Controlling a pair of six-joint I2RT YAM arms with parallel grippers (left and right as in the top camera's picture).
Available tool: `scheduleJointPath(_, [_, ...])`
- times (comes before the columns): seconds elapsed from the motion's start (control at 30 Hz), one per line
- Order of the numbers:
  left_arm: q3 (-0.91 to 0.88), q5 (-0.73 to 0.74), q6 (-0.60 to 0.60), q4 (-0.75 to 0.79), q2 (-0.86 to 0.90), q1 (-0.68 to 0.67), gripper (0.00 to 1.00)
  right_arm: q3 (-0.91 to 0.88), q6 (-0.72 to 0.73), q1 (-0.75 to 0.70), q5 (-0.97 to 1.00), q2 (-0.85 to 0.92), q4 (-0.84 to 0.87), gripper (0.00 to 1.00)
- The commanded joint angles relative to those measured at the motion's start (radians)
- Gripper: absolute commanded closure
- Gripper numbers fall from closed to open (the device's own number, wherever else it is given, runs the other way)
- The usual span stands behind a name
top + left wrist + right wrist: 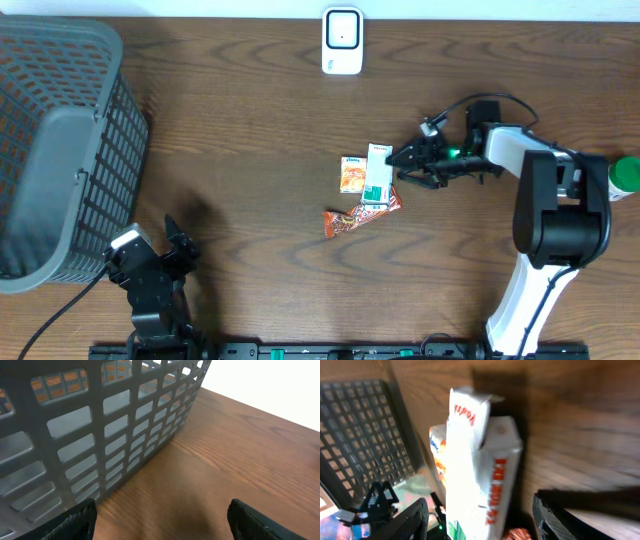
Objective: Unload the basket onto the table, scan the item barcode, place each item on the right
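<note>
Step in hand: we judge this to be the pick-up, before any scanning. The right pincer [402, 168] is at the white-and-green cardboard carton [377, 172].
Right pincer: spread. In the wrist view its two dark fingers [412, 520] stand on either side of the carton, with a gap showing, so we see no pinch yet.
Left pincer [160, 517]: spread wide and holding nothing, well above the brown wood-grain surface [250, 120] beside the grey plastic lattice basket [125, 150].
Where the item is: mid-surface, touching a small orange-and-white packet [352, 176] on one side, with its lower end over an orange-red foil snack wrapper [355, 218].
Scanner: the white rounded scanner unit [341, 41] stands at the far edge, well apart from the carton.
Next move calls for: closing squarely on the carton alone without dragging its neighbours, then lifting it and turning its barcode towards the scanner. We cannot tell which face carries the barcode.
Count: one carton, one packet, one wrapper, one scanner, one basket, two arms.
</note>
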Motion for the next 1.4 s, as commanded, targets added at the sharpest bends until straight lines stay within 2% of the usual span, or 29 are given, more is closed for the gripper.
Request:
scheduleJointPath(0.0, [-0.008, -0.014, -0.006, -0.003, -0.003, 0.002, 0.16, -0.03, 0.051, 0.073, 0.216, 0.037, 0.002, 0.36])
scheduleJointPath(0.1, [-0.008, -0.014, -0.006, -0.003, -0.003, 0.002, 0.16, -0.031, 0.056, 0.111, 0.258, 0.037, 0.01, 0.43])
scheduleJointPath(0.23, [-0.008, -0.014, -0.006, -0.003, -0.003, 0.002, 0.16, -0.031, 0.073, 0.128, 0.32, 0.037, 0.003, 0.67])
scheduleJointPath(0.4, [-0.008, -0.014, -0.006, -0.003, -0.003, 0.002, 0.16, -0.031, 0.058, 0.099, 0.309, 0.037, 0.003, 0.82])
scheduleJointPath(0.57, [-0.008, -0.014, -0.006, -0.003, -0.003, 0.002, 0.16, -0.02, -0.103, 0.042, 0.089, 0.037, -0.02, 0.84])
scheduleJointPath(0.83, [-0.008, -0.014, -0.006, -0.003, -0.003, 0.002, 0.16, 0.014, -0.439, -0.1, -0.285, 0.037, -0.226, 0.8])
scheduleJointPath(1.13, [-0.008, -0.014, -0.006, -0.003, -0.003, 0.002, 0.16, 0.014, -0.731, -0.123, -0.421, 0.037, -0.374, 0.82])
scheduleJointPath(1.23, [-0.008, -0.014, -0.005, -0.003, -0.003, 0.002, 0.16, 0.014, -0.753, -0.096, -0.425, 0.037, -0.388, 0.82])
scheduleJointPath(1.37, [-0.008, -0.014, -0.006, -0.003, -0.003, 0.002, 0.16, 0.013, -0.764, -0.028, -0.425, 0.037, -0.392, 0.88])
